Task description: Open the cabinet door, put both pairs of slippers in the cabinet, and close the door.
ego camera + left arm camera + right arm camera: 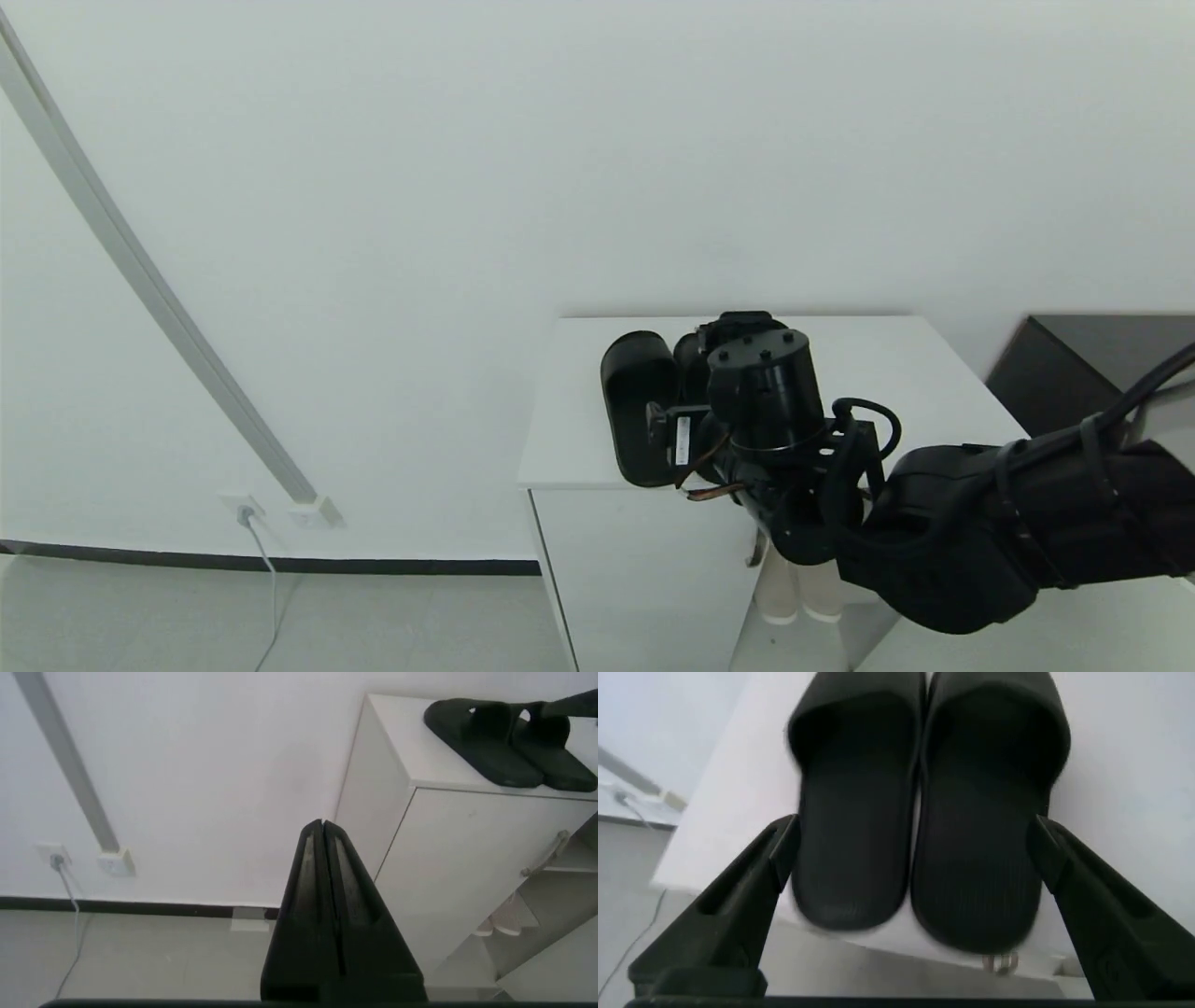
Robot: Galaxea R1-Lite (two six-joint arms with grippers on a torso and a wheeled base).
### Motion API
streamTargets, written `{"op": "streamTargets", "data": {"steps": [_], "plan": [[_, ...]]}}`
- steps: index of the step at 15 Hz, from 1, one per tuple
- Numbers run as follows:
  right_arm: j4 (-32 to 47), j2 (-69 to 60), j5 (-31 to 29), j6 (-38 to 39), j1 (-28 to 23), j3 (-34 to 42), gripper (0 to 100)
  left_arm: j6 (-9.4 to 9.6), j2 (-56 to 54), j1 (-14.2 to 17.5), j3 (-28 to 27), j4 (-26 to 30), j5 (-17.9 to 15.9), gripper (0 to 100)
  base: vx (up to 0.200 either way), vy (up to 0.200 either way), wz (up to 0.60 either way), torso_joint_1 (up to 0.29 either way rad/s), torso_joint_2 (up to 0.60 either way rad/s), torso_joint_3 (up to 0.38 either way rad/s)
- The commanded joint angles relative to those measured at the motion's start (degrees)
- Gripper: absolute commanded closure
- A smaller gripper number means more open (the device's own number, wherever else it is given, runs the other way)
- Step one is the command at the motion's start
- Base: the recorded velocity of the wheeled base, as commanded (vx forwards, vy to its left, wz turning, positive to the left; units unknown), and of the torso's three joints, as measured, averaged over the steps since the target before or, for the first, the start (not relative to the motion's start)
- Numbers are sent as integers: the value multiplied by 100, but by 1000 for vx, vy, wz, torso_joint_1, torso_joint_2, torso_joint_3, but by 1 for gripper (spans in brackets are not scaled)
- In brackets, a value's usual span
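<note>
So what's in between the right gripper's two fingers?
The pair of black slippers, lying side by side on top of the white cabinet, seen in the right wrist view.

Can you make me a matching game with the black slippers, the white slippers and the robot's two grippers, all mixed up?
1. black slippers
2. white slippers
3. left gripper
4. right gripper

A. shut
B. on top of the cabinet
C. open, one finger on each side of the black pair
D. low down inside the cabinet

Pairs: 1-B, 2-D, 3-A, 4-C
</note>
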Motion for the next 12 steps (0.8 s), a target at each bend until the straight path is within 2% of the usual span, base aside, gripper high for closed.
{"op": "streamTargets", "data": {"steps": [1, 4, 12], "plan": [[-359, 310, -60, -25, -1, 160, 0, -10, 5, 4, -1, -2, 2, 100, 200, 0, 0, 7, 2, 2], [-1010, 802, -51, -245, -62, 186, 0, -10, 5, 4, -1, -2, 11, 100, 0, 0, 0, 0, 0, 0], [-1045, 1751, 72, -667, -537, -1088, 0, -28, 5, 4, -1, -2, 20, 100, 0, 0, 0, 0, 0, 0]]}}
